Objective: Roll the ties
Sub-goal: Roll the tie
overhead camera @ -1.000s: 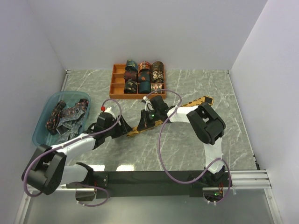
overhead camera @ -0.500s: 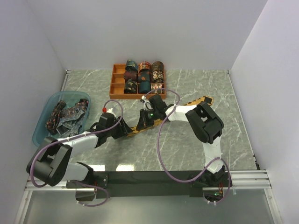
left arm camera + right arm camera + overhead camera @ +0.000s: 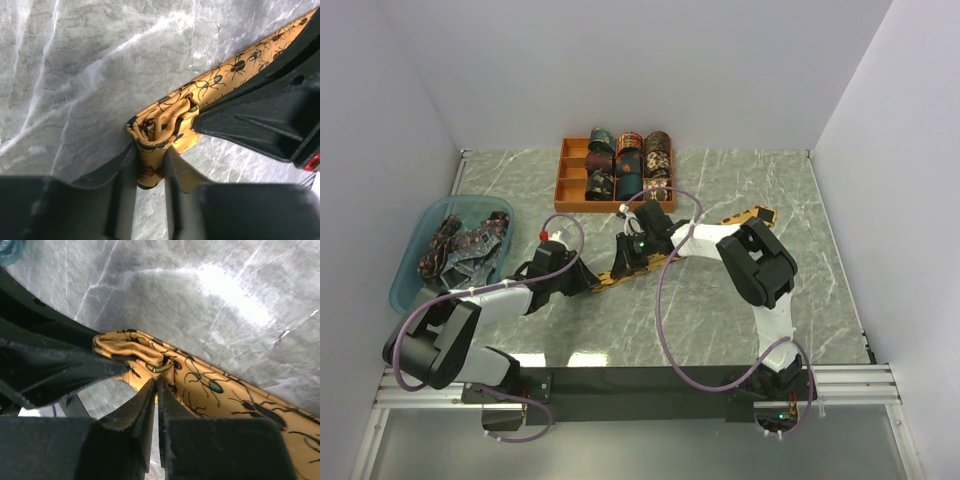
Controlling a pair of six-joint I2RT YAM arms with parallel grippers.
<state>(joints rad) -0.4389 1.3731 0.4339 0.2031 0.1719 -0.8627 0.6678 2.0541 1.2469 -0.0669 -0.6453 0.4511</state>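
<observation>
A mustard-gold tie (image 3: 755, 215) with beetle motifs lies diagonally across the marble table. Its lower-left end is rolled into a small coil (image 3: 162, 122). My left gripper (image 3: 588, 280) (image 3: 150, 167) is shut on that coil, one finger pressing each side. My right gripper (image 3: 623, 265) (image 3: 156, 385) comes in from the other side. Its jaws are nearly together, tips pinching the tie's (image 3: 240, 395) folded edge just behind the coil. The tie's flat length (image 3: 225, 70) runs off up and to the right, partly hidden under the right arm.
An orange compartment tray (image 3: 565, 185) at the back holds several rolled ties (image 3: 630, 165). A translucent blue basin (image 3: 410, 270) at the left holds several loose dark ties (image 3: 465, 250). White walls close the table on three sides.
My left gripper has come down onto the rolled end and closed on it. The right gripper has shifted slightly left along the tie.
</observation>
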